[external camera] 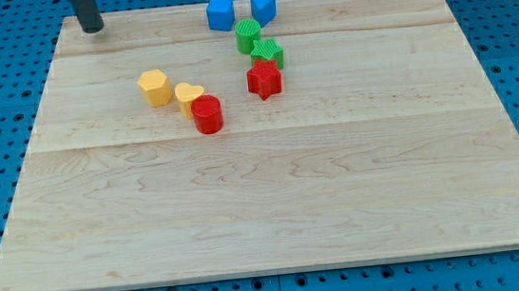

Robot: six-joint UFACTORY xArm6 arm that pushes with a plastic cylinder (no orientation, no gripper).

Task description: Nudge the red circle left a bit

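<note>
Plainly no claw here, only the tip, far left. The red circle touches a yellow heart on its left; nudging risks shoving both.

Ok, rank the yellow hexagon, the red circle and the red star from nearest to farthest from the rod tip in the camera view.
Measured from my tip, at the board's top left corner:
1. Yellow hexagon, left of the cluster, nearest.
2. Red circle, lower and to the right, touching the yellow heart.
3. Red star, farthest to the view's right, just below a green block.
</note>
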